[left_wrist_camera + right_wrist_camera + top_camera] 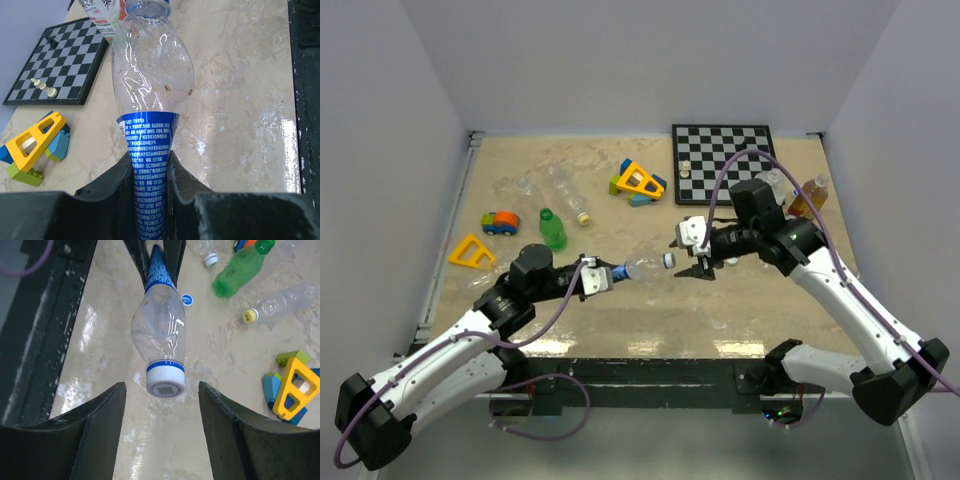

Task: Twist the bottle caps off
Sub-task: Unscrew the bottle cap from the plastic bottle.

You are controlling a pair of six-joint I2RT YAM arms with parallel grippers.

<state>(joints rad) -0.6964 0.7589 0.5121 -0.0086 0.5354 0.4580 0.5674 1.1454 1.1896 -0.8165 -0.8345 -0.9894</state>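
My left gripper (603, 278) (150, 175) is shut on the blue-labelled base end of a clear bottle (642, 268) (152, 75) and holds it above the table, neck pointing right. The bottle's white cap (668, 261) (165, 380) with a blue ring is on the neck. My right gripper (698, 270) (161, 386) is open just off the cap, one finger on each side with clear gaps, not touching it. A loose blue cap (187, 300) lies on the table below the bottle.
A green bottle (553, 229) (240, 270) and a clear bottle (567, 190) with a yellow cap (248, 316) lie back left. Toy blocks (638, 183), a toy car (500, 222) and a yellow triangle (471, 252) are scattered. A chessboard (725, 160) sits back right beside more bottles (810, 195).
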